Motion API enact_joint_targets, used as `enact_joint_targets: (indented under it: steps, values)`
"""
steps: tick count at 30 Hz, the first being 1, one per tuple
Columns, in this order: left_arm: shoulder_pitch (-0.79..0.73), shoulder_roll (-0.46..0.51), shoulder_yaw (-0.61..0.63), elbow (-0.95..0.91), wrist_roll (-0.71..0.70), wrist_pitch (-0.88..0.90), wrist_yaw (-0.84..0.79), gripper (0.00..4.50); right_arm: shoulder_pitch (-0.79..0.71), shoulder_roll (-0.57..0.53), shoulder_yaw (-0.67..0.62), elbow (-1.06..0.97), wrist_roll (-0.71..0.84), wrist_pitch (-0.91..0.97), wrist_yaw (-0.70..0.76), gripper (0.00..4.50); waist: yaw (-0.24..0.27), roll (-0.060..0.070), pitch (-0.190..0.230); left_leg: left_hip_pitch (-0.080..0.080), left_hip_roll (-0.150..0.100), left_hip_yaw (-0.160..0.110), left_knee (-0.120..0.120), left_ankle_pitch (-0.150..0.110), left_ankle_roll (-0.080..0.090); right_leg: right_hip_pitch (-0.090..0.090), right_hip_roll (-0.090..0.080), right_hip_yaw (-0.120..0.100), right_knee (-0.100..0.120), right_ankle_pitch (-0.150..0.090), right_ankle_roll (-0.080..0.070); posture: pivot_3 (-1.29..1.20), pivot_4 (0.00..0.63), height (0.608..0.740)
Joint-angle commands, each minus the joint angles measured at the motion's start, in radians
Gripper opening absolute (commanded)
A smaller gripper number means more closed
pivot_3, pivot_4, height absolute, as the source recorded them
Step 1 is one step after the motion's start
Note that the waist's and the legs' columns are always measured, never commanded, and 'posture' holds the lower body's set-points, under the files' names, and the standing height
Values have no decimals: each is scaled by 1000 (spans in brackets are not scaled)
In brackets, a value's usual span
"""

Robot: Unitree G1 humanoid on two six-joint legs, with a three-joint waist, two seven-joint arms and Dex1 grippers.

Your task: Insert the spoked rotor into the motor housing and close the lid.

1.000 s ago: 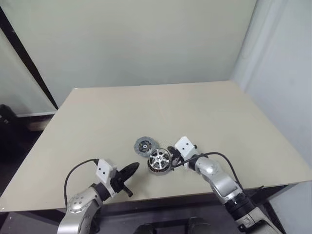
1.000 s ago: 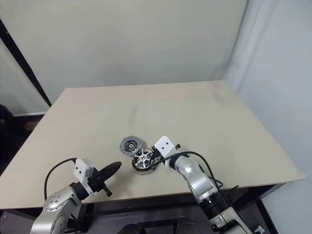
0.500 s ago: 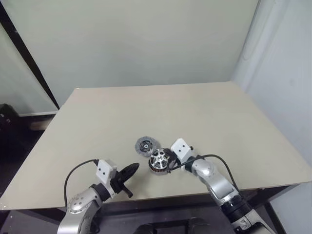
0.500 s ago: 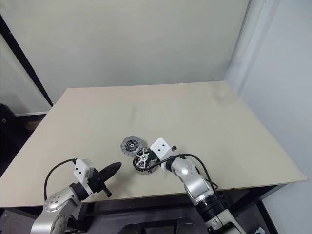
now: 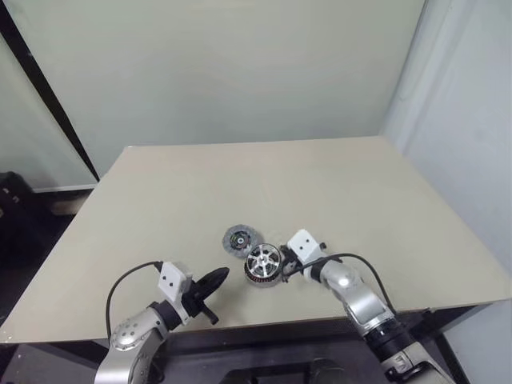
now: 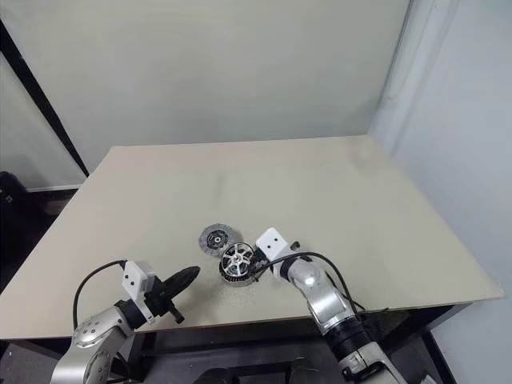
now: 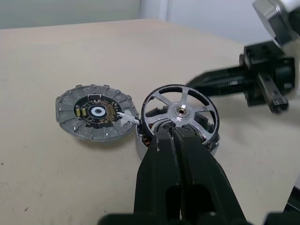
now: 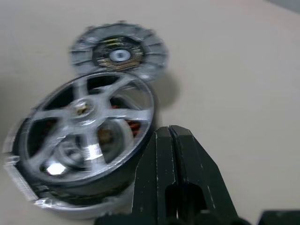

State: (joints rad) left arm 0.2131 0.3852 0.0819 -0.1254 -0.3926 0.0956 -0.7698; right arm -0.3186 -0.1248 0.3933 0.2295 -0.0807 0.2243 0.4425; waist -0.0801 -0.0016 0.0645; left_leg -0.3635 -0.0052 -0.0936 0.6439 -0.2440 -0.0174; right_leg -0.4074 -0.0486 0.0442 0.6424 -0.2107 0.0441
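The motor housing stands on the desk near its front edge and serves as the reference point. The spoked rotor sits on top of the housing, apparently tilted and not fully seated, with copper windings visible through its spokes. The lid lies flat on the desk just beside the housing, on its far left side, rim close to or touching it; which cannot be told. The right pincer has its fingers pressed together, holding nothing, with its tip against or just beside the housing's right-hand rim. The left pincer is likewise closed and empty, hovering near the housing's front left, apart from it. Judgement: the rotor is a thin, stiff metal ring, light and smooth, likely to slip or cock sideways if pushed off-centre; it is best pressed at the hub or evenly across the rim. The housing is the heavier piece and should stay put under light pressure. The lid is a flat, rigid disc lying low on the desk, so a hold across its outer edge is advised.
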Motion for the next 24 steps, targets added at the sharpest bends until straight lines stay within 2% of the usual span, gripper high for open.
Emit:
enact_joint_targets:
  steps: [1, 17, 24]
  values:
    - [-12, 1, 3, -24, -2, -21, 0, 0, -11, 18, 8, -64, 3, -1, 17, 11, 0, 0, 0, 0, 0, 0, 0, 0, 0, 0, 0, 0, 0, 0, 0, 0, 0, 740]
    - [-14, 1, 0, -17, -2, -24, -6, 0, -42, -7, -30, -31, -49, -33, -33, 11, 1, 0, 0, 1, 0, 0, 0, 0, 0, 0, 0, 0, 0, 0, 0, 0, 0, 740]
    - [-16, 3, 1, -14, -2, -25, -10, 0, -32, 23, -22, -87, 0, -49, 21, 11, 1, 0, 0, 0, 0, 0, 0, 0, 0, 0, 0, 0, 0, 0, 0, 0, 0, 740]
